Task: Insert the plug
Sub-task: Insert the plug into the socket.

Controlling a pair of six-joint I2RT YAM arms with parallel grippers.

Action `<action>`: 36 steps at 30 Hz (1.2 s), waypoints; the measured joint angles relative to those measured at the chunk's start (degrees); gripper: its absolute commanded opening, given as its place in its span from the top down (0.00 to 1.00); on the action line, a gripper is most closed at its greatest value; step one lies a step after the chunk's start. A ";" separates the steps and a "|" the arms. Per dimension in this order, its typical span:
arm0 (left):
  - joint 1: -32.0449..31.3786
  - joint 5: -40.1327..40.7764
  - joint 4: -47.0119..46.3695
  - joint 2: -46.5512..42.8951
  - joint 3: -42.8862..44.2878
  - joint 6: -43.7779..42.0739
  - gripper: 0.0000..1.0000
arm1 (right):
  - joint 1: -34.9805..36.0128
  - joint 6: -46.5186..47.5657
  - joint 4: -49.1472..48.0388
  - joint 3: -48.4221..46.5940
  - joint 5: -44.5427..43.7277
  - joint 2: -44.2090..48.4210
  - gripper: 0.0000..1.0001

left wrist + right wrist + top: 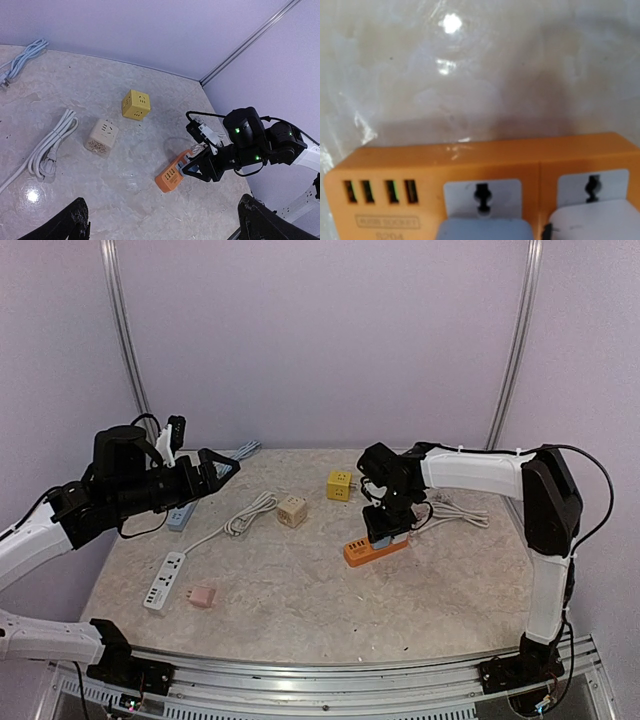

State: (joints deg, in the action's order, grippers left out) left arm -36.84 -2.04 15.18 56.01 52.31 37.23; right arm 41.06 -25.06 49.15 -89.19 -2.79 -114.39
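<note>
An orange power strip lies right of the table's middle; it also shows in the left wrist view and fills the right wrist view. My right gripper stands directly over it, shut on a blue-grey plug that sits at the strip's left socket face. From the left wrist view the plug shows between the black fingers. A white plug sits in the neighbouring socket. My left gripper hangs in the air at the far left, open and empty.
A yellow cube socket and a beige cube socket stand mid-table. A coiled white cable, a white power strip, a pink adapter and a blue strip lie on the left. A white cord trails right.
</note>
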 measured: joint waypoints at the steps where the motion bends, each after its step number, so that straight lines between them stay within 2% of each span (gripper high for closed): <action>1: 0.00 0.02 0.09 0.02 -0.02 0.00 0.01 | 0.00 0.00 -0.11 0.02 -0.02 0.00 0.73; 17: 0.17 -0.46 0.37 1.11 -0.02 0.11 0.01 | -0.33 0.42 -1.95 0.35 0.61 -1.27 0.73; 22: 0.52 -0.52 0.37 1.14 -0.02 0.22 0.01 | -0.33 0.48 -2.62 0.83 0.61 -0.96 0.67; 36: 0.79 -0.74 0.31 1.60 -0.02 0.48 0.01 | -0.24 1.20 -1.05 -2.23 -0.39 -3.65 0.40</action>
State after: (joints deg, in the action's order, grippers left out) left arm -36.05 -2.79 15.49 57.60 52.29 37.71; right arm 40.82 -23.86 48.10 -91.42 -3.18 -118.04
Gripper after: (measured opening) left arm 0.990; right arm 0.568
